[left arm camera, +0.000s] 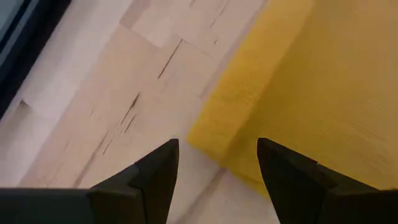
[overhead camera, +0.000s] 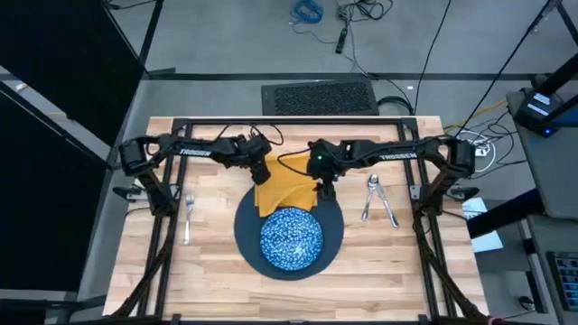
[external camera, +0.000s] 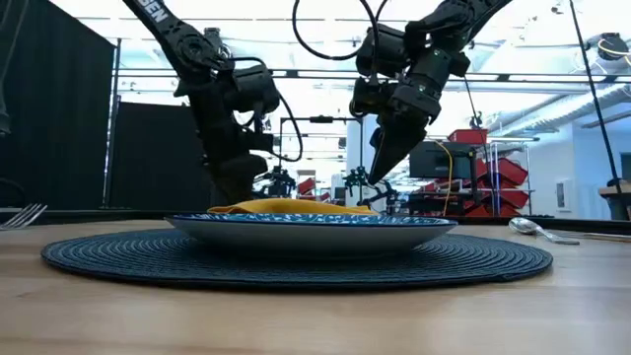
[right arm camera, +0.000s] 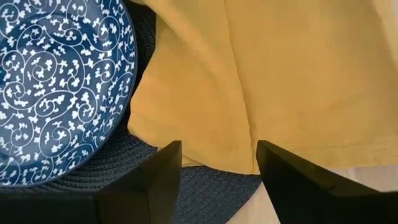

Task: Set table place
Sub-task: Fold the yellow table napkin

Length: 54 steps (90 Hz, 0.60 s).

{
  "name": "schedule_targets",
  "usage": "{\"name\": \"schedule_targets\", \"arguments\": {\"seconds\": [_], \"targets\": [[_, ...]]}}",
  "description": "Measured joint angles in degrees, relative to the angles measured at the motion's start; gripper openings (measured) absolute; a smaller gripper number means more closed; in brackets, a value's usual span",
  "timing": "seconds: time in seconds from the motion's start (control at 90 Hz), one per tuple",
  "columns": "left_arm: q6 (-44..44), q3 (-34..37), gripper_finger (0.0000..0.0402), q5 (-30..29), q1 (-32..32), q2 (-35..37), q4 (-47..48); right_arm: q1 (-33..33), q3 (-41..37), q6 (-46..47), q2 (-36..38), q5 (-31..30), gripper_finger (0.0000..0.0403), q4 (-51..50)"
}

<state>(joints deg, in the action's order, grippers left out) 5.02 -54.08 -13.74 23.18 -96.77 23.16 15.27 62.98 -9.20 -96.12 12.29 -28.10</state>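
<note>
From above, fork (overhead camera: 189, 214) shows; wrist views show both pincers apart over napkin (right arm camera: 273, 81).

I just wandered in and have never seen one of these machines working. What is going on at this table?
Two robot arms are laying a place setting on the table. A blue-and-white dish sits on a dark round mat, with a fork to one side and a spoon and knife to the other. Both arms are busy with the yellow napkin, which lies partly on the mat behind the dish. The left gripper hovers at one edge of it, fingers open, and the right gripper is over the other edge, also open.
</note>
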Motion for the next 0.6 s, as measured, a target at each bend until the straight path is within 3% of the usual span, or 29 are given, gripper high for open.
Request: {"name": "schedule_targets", "arguments": {"seconds": [0.6], "targets": [[-1.42,0.04,0.0186,-0.04,0.04,-3.65,-1.98,0.00,0.00,2.54,0.00,0.00,0.0199,0.02]]}}
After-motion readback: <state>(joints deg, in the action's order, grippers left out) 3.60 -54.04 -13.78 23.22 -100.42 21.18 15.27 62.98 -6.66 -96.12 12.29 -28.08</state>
